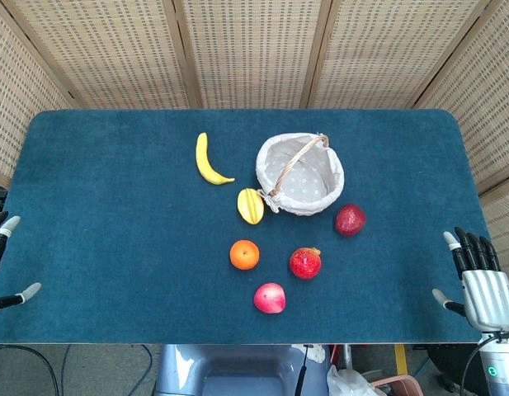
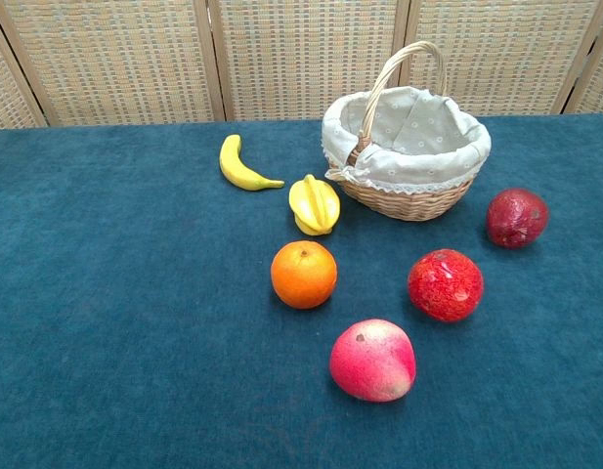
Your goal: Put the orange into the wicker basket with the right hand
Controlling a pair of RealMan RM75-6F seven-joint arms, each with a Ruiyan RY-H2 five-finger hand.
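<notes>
The orange (image 1: 244, 255) (image 2: 303, 274) lies on the blue table near the middle, in front of a yellow starfruit. Behind and to the right of it stands the wicker basket (image 1: 301, 175) (image 2: 407, 147), lined with white cloth, handle up, nothing visible inside. My right hand (image 1: 482, 281) hangs off the table's right front corner, fingers spread, holding nothing, far from the orange. Only the fingertips of my left hand (image 1: 2, 260) show at the left edge, spread apart and empty. The chest view shows neither hand.
A banana (image 1: 208, 160) and the starfruit (image 1: 251, 205) lie left of the basket. Two dark red fruits (image 1: 350, 219) (image 1: 305, 262) and a pink-red fruit (image 1: 270, 298) lie right of and in front of the orange. Woven screens stand behind the table (image 1: 97, 214).
</notes>
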